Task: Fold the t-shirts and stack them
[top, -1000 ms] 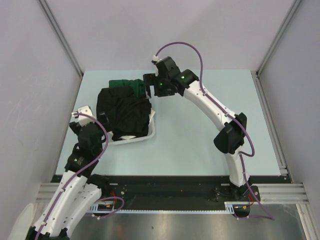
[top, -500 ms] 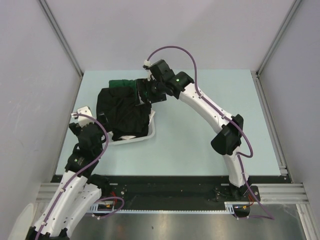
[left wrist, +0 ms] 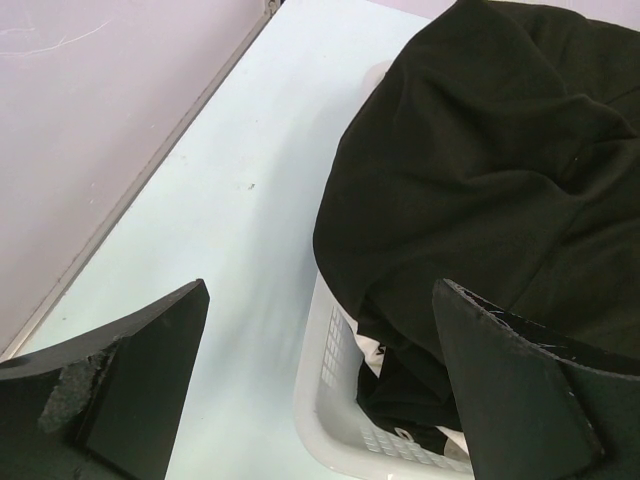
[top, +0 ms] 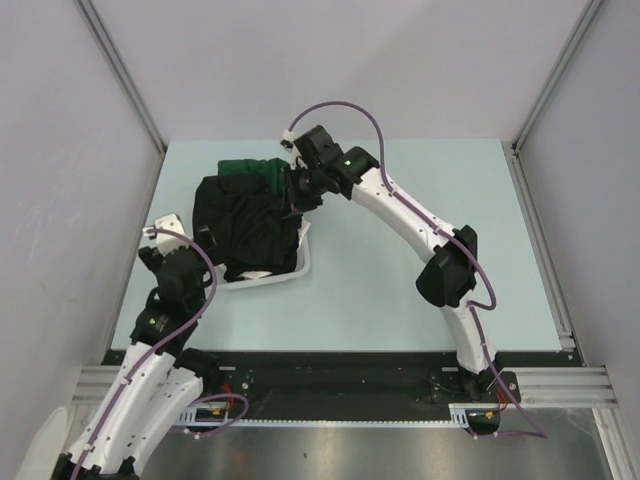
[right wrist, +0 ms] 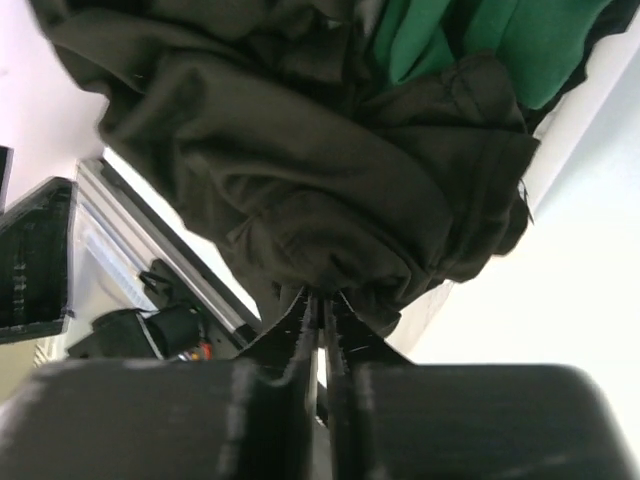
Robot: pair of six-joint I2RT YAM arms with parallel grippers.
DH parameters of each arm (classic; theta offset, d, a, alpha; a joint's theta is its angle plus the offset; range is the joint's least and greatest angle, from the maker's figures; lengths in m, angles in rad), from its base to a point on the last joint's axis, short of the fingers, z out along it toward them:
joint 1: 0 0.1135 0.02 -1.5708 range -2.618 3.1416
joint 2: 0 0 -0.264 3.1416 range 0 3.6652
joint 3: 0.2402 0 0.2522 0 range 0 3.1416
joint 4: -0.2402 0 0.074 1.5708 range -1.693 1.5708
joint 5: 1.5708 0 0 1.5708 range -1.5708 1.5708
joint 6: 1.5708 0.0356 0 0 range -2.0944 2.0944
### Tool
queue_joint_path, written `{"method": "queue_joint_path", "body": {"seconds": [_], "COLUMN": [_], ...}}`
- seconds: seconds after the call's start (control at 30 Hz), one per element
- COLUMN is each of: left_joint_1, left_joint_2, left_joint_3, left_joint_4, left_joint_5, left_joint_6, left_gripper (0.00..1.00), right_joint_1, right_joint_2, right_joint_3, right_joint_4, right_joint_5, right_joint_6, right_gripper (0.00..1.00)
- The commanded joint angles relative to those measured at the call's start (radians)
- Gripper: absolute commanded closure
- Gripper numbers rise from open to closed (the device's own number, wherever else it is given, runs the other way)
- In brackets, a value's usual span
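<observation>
A heap of t-shirts fills the white basket (top: 291, 272). A black t-shirt (top: 245, 220) lies on top and a dark green one (top: 245, 167) shows behind it. My right gripper (top: 293, 195) is at the heap's far right edge, shut on a bunched fold of the black t-shirt (right wrist: 300, 180). In the right wrist view its fingertips (right wrist: 322, 295) pinch the cloth, with the green t-shirt (right wrist: 500, 40) above. My left gripper (left wrist: 320, 290) is open and holds nothing. It hangs by the basket's (left wrist: 330, 370) near left corner, where black cloth (left wrist: 480, 150) spills over the rim.
The basket sits left of centre on the pale blue table (top: 400, 260). Grey walls with metal frame rails (top: 120, 80) close in the left, back and right. A black and metal rail (top: 330, 375) runs along the near edge by the arm bases.
My right gripper moved left and down from beside the basket onto the heap and went from open to shut on the black cloth. The left arm has not moved.
</observation>
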Motion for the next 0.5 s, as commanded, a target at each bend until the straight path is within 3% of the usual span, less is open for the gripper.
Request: {"method": "queue_joint_path", "body": {"seconds": [0.0, 0.23, 0.47], "left_joint_1": [-0.004, -0.004, -0.006], "left_joint_2": [-0.010, -0.012, -0.013], "left_joint_3": [-0.011, -0.019, -0.022], "left_joint_4": [0.013, 0.017, 0.020], "left_joint_5": [0.005, 0.011, 0.017], "left_joint_6": [-0.012, -0.012, -0.015], "left_gripper": [0.01, 0.00, 0.01], "right_joint_1": [-0.001, -0.026, -0.130], "right_joint_2": [0.025, 0.007, -0.096], "right_joint_3": [0.046, 0.179, 0.203], "right_joint_4": [0.007, 0.010, 0.101], "right_joint_5": [-0.040, 0.113, 0.149], "right_joint_6": [-0.006, -0.073, -0.080], "right_gripper": [1.00, 1.00, 1.00]}}
